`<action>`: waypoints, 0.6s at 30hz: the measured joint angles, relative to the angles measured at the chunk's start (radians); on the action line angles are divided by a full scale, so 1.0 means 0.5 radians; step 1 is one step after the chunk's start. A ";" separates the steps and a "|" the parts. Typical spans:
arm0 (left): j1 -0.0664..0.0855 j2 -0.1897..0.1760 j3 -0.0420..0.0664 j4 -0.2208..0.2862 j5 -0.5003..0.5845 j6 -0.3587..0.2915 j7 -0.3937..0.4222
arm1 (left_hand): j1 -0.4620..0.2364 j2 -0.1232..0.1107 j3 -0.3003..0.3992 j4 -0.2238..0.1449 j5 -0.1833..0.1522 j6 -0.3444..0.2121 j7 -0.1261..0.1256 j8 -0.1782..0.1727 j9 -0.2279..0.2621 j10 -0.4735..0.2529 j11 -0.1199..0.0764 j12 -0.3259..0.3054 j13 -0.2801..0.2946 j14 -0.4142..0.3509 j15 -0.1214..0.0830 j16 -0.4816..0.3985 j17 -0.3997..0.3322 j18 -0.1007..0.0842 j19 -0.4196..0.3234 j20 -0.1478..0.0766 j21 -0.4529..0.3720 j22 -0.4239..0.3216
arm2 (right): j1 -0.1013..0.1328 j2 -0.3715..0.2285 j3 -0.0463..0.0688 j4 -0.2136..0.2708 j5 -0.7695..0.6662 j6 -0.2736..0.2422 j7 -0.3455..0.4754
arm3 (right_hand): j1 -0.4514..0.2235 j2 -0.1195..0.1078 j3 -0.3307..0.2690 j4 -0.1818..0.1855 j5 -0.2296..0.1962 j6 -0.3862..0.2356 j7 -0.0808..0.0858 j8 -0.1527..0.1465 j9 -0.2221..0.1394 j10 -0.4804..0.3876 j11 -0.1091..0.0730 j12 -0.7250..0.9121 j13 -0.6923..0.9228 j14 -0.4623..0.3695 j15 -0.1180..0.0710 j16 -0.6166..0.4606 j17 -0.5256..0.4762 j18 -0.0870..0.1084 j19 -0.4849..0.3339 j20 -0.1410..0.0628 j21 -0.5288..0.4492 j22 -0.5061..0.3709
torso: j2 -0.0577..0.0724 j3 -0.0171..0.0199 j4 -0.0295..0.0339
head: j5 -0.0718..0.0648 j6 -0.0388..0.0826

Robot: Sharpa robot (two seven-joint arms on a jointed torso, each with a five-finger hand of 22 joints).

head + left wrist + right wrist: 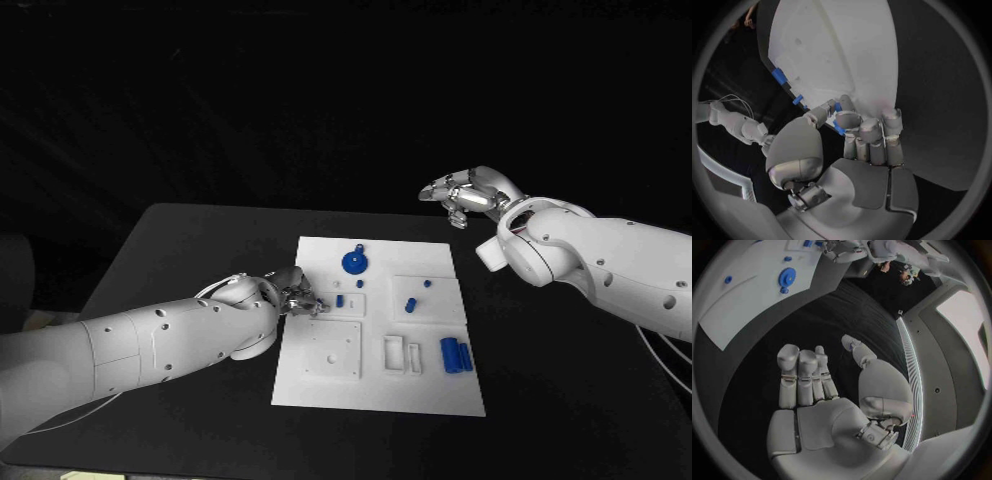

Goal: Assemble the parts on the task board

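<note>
The white task board (378,385) lies in the middle of the black table. My left hand (293,296) is at the board's left edge, fingers curled. In the left wrist view its thumb and fingers (859,131) pinch a small blue part (837,107), mostly hidden by them. My right hand (470,196) is raised beyond the board's far right corner, fingers apart and holding nothing (811,385). A round blue disc part (355,263) sits near the board's far edge, also seen from the right wrist (787,277). Two blue cylinders (456,354) lie at the board's right side.
More small blue parts (410,303) lie scattered on the board between the disc and the cylinders. A raised white square block (330,352) stands on the board's near left. Bare black table (577,400) surrounds the board on all sides.
</note>
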 measured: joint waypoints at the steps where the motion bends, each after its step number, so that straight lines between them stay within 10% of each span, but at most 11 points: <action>1: 0.000 0.001 0.000 -0.001 0.001 0.002 -0.001 | 0.000 0.000 0.000 0.000 0.000 0.000 0.000 0.000 0.000 0.000 0.000 0.000 0.000 0.000 0.000 0.000 0.000 0.000 0.000 0.000 0.000 0.000 | 0.000 0.000 0.000 0.000 0.000 0.000 0.000 | 0.000 0.000 0.000 0.000 0.000 -0.002 0.001 0.000 0.000 0.000 0.000 0.000 0.000 0.000 0.000 0.000 0.000 0.000 -0.002 0.002 0.000 0.000 | 0.000 0.0002 0.000 | 0.000 0.001; 18: 0.001 -0.004 0.001 0.005 0.025 0.006 -0.003 | 0.009 0.083 -0.038 -0.069 0.041 -0.012 -0.002 -0.001 0.001 0.000 0.000 0.000 -0.006 0.000 0.000 0.000 0.000 0.000 0.000 0.000 0.000 0.000 | 0.000 0.000 0.000 0.001 0.000 0.000 0.000 | 0.000 0.000 0.000 0.000 0.000 0.003 0.006 0.000 0.000 0.000 0.000 0.000 -0.001 0.000 0.000 0.000 0.000 0.000 0.009 -0.002 0.000 0.002 | 0.000 0.0008 -0.001 | -0.001 0.005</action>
